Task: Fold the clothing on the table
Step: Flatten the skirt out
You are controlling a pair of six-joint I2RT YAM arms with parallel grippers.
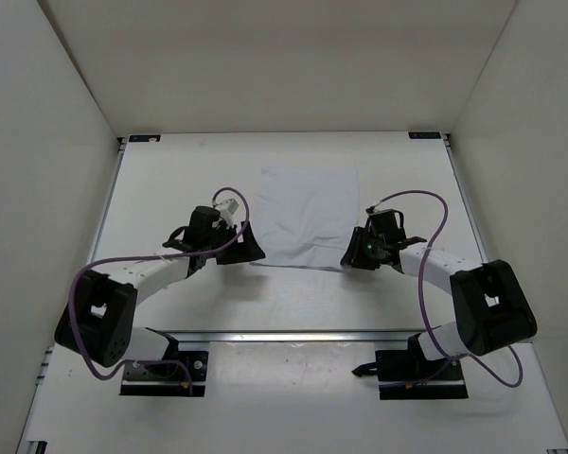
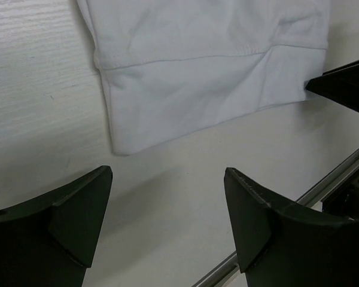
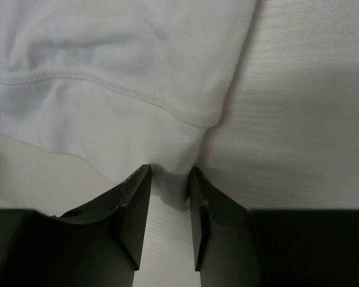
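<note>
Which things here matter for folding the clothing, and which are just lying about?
Job:
clothing
table
left gripper, open, short of the fabric
right gripper, jaws narrow around a clothing corner

Just there:
metal rail
purple cables
walls

White clothing (image 1: 308, 216) flat on table (image 1: 170, 189), left arm (image 1: 147, 274) and right arm (image 1: 435, 270) at its near corners

The clothing (image 1: 310, 213) is thin stitched cloth; the table (image 1: 170, 189) matte, faintly grained.
</note>
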